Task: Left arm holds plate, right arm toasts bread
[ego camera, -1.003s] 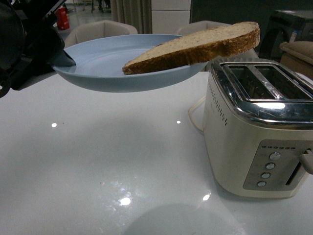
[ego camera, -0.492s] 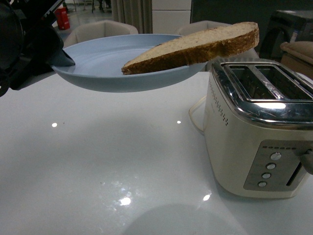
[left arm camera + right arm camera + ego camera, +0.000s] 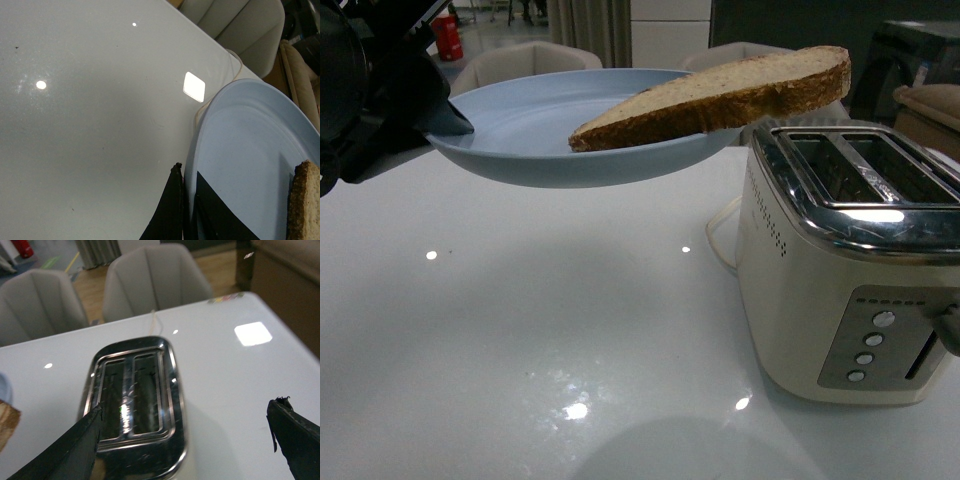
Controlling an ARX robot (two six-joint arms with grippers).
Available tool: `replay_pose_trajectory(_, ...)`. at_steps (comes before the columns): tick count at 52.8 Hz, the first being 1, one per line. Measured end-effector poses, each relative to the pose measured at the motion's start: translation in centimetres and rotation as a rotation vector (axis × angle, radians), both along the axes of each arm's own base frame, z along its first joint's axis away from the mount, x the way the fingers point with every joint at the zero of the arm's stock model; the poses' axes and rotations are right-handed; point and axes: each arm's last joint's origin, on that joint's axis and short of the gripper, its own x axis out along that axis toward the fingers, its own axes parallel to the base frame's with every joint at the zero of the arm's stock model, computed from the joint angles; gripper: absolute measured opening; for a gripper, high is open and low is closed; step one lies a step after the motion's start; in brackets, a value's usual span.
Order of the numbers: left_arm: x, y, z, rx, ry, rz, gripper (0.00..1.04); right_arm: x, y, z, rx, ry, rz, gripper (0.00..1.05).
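Note:
A pale blue plate [image 3: 530, 130] hangs above the white table, held at its left rim by my left gripper [image 3: 448, 118], which is shut on it. In the left wrist view the two black jaws of the left gripper [image 3: 186, 180] pinch the plate's rim [image 3: 240, 145]. The bread [image 3: 720, 95] lies across the plate, its rounded end jutting past the right rim toward the toaster; the bread's edge [image 3: 304, 205] shows there too. My right gripper [image 3: 185, 412] is open, hovering above the toaster [image 3: 135, 400], with nothing between its fingers. A corner of the bread [image 3: 6, 426] shows beside it.
A cream toaster [image 3: 850, 260] with two chrome slots stands on the right of the white table [image 3: 520, 330], its cord running behind. Pale chairs [image 3: 155, 280] sit beyond the far edge. A red extinguisher [image 3: 447, 38] is far back left.

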Motion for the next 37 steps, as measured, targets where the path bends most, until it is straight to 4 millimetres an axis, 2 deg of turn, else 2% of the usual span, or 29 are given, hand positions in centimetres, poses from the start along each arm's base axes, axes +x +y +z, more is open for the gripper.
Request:
replay_pose_trajectory(13, 0.0, 0.0, 0.0, 0.000, 0.000, 0.000, 0.03, 2.6, 1.8, -0.2, 0.429, 0.092, 0.164, 0.98)
replay_pose_trajectory(21, 0.0, 0.0, 0.0, 0.000, 0.000, 0.000, 0.03, 3.7, 3.2, -0.3, 0.615, 0.135, 0.229, 0.98)
replay_pose_trajectory(37, 0.0, 0.0, 0.0, 0.000, 0.000, 0.000, 0.03, 6.0, 6.2, -1.1, 0.811, 0.202, 0.291, 0.98)
